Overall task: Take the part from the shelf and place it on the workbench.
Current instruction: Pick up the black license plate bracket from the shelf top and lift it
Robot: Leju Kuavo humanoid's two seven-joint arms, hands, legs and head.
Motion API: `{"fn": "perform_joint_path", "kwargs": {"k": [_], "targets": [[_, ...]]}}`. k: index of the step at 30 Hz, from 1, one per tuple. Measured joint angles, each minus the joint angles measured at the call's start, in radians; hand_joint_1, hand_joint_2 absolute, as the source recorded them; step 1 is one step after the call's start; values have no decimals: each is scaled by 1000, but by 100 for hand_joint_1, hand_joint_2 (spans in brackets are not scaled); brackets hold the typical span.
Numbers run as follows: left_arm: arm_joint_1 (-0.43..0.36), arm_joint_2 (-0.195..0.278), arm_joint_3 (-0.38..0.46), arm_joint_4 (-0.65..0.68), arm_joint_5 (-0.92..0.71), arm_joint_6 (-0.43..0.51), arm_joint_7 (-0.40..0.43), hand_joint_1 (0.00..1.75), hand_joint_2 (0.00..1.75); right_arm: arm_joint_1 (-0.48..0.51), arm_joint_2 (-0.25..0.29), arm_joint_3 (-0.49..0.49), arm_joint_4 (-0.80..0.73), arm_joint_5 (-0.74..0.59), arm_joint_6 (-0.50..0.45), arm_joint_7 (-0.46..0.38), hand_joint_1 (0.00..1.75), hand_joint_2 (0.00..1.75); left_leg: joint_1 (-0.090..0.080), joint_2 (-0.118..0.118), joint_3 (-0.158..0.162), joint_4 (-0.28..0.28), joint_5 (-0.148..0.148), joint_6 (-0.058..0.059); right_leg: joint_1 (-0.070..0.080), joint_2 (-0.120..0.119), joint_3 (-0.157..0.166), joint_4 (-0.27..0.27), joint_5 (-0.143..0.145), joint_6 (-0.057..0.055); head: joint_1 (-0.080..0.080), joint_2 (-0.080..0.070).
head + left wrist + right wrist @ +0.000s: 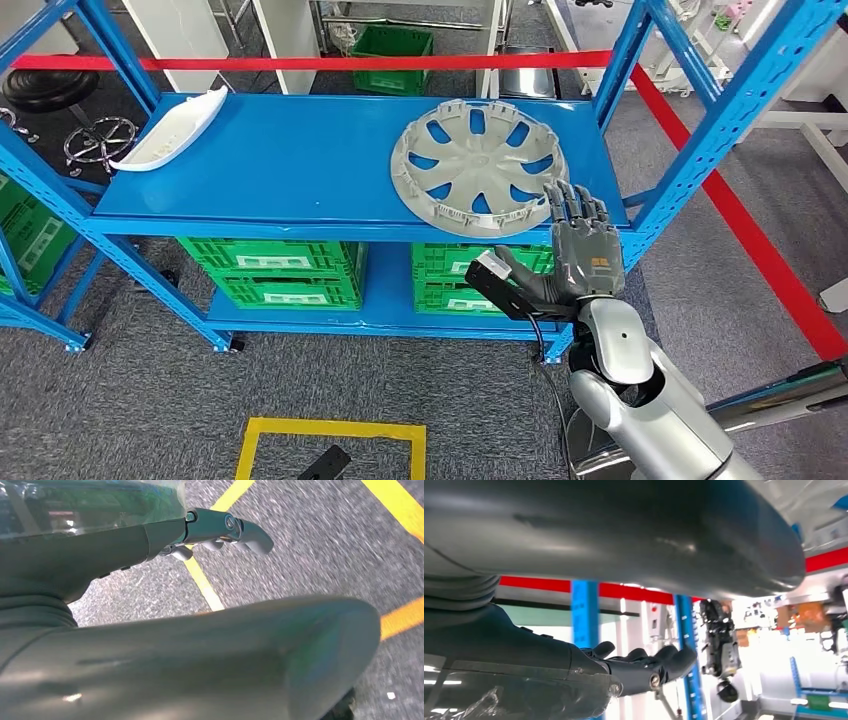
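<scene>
Blue steel shelf rack [300,140] fills most of the head view; the silver-grey plastic wheel cover with curved spokes [478,165] lies flat on its top deck at the right end, near the front edge. White curved plastic trim piece [172,130] sits at the far left end of that deck, well apart from it. Green plastic crates [275,270] are on the lower deck.

Step, as I read it: reach phase, part not yet gripped. Right hand [578,245] is raised just beside the wheel cover's near-right rim, fingers straight and apart, thumb out to the side, holding nothing. Can't tell if the fingertips touch the rim or sit just short of it.

Next move probably needs the hand to get over or under the rim and close across it; the cover is wide, thin and flat on the deck, so an edge grab looks the only option. Spoke openings could also take fingers.

Left hand [220,530] hangs over the grey floor with yellow tape lines [205,582]; fingers look extended, nothing in them.
</scene>
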Motion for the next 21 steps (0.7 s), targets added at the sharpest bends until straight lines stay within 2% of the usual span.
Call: {"fn": "perform_joint_path", "kwargs": {"k": [2,5,6,7,8,9,10,11,12,14,16,17,18,20,21], "targets": [[-1,0,0,0,-2,0,-1,0,0,-6,5,4,0,1,2,-1,0,0,5,-3,11,-6,-6,10,-1,-2,-33,60,-20,9,7,0],[-1,-1,1,0,-4,-1,-1,0,0,-8,9,14,1,1,7,-3,0,0,4,-4,28,-8,-21,20,-3,-2,-157,241,-69,17,15,0],[1,-1,1,0,-4,-2,-1,0,0,-7,9,18,1,1,8,-4,0,0,3,-5,35,-8,-28,21,-3,-2,-190,271,-64,17,16,0],[2,-1,1,0,-4,-2,-1,0,0,-6,10,21,2,0,9,-4,0,0,1,-6,45,-8,-35,21,-3,-2,-206,265,-38,13,18,0],[3,-1,1,0,-4,-2,-1,0,0,-6,10,22,2,-1,9,-5,0,0,-1,-8,56,-8,-44,21,0,-2,-202,221,8,6,19,0],[3,-2,1,0,-5,-2,-1,0,0,-6,10,22,2,-2,9,-6,0,0,-3,-9,68,-8,-52,20,4,-2,-187,155,62,-5,20,0],[3,-3,1,0,-5,-2,-1,0,0,-6,10,23,2,-4,8,-7,0,0,-4,-10,79,-11,-60,18,10,-3,-170,97,100,-16,19,0],[3,-5,1,0,-5,-2,-1,0,0,-6,10,23,2,-6,8,-7,0,0,-3,-9,86,-14,-66,14,17,-4,-151,46,120,-25,19,0],[3,-6,1,0,-5,-2,-1,0,0,-6,11,24,2,-8,8,-8,0,0,-1,-8,90,-19,-70,9,22,-4,-140,19,124,-32,20,0],[3,-9,1,0,-6,-3,0,0,0,-7,12,27,2,-9,7,-8,0,0,2,-6,102,-25,-70,-4,27,-3,-118,-8,109,-39,22,0],[1,-11,1,0,-6,-3,0,0,0,-7,14,28,2,-10,7,-8,0,0,1,-4,109,-9,-75,-12,20,-3,-89,-31,104,-44,23,0],[0,-11,1,0,-7,-2,0,0,0,-8,14,28,2,-11,6,-8,0,0,0,-3,98,20,-86,-15,14,-3,-71,-41,102,-45,20,0],[-1,-10,1,0,-7,-2,0,0,0,-8,16,30,2,-12,6,-8,0,0,1,-3,74,67,-103,-18,11,-3,-57,-48,98,-46,16,0],[0,-9,1,0,-7,-2,0,0,0,-4,18,34,2,-14,7,-8,0,0,5,-3,2,183,-145,-28,8,-1,-37,-52,85,-45,10,0],[3,-8,1,0,-7,-2,0,0,0,0,18,36,2,-15,7,-8,0,0,8,-3,-28,218,-152,-34,6,0,-27,-52,76,-42,8,0]]}}
